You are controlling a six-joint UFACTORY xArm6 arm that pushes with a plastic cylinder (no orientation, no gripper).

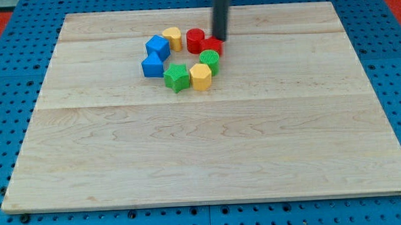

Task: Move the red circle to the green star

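The tool tip (220, 39) rests beside the red circle (195, 40); no jaws exist. Next: push circle toward green star (176, 77).

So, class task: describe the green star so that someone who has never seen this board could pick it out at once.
On the wooden board, find the ring of blocks near the view's top centre. The green star sits at the ring's bottom edge, between a blue block and a yellow block. Unlike the rounder green block, it has pointed corners.

green circle (210, 60) off path, ring centre open
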